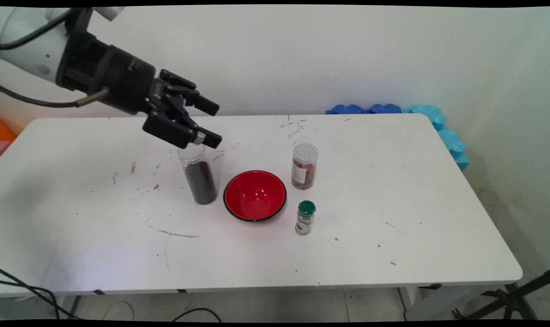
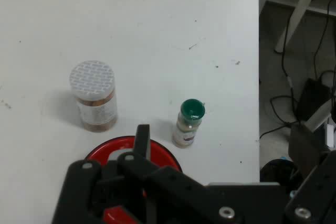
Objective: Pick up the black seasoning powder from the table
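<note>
1. I am seeing the gripper [image 1: 211, 122] hanging above the desk [image 1: 393, 190], tilted, with its jaws standing open and holding nothing.
2. The lower finger overlaps, in the picture, the rim of a tall clear jar [image 1: 199, 175], which is standing upright with a dark filling and no lid on it. I cannot tell if they are touching.
3. A red bowl [image 1: 255, 195] is standing just beside this jar, on its right.
4. A jar with a white lid [image 1: 304, 165] and brown contents is standing near the bowl, behind it.
5. A small bottle with a green cap [image 1: 305, 218] is standing in front of that jar.
</note>
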You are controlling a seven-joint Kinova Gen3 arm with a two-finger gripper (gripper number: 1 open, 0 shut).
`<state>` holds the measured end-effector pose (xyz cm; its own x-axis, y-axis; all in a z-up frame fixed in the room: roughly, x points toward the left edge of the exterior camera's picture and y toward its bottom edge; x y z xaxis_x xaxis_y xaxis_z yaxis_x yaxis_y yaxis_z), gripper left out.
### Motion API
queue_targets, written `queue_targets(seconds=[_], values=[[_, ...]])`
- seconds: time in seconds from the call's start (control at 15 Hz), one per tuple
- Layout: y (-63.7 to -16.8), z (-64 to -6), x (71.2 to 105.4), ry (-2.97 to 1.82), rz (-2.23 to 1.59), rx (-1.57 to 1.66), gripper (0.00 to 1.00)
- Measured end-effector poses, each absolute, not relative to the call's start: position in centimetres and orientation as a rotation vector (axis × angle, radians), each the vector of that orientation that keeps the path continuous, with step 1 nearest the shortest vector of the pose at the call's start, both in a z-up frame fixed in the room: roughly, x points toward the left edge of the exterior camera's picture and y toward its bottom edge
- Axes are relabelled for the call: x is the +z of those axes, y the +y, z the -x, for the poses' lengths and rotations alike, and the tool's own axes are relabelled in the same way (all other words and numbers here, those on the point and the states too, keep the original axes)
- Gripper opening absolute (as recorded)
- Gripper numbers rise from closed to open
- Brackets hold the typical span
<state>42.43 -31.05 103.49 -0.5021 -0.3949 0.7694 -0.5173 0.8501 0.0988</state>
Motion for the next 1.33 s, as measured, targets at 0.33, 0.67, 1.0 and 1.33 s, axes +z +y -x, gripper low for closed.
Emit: queue_targets(seconds=[0.33,0.67,1.0,1.33], values=[[-30.5,-44.8,103.4,-2.167,-0.676,0.196,1.0],[-29.7,-48.0,102.5,-2.178,-0.715,0.218,1.0],[-28.7,-51.2,100.6,-2.195,-0.798,0.273,1.0],[-28.0,-52.4,99.0,-2.208,-0.858,0.329,1.0]])
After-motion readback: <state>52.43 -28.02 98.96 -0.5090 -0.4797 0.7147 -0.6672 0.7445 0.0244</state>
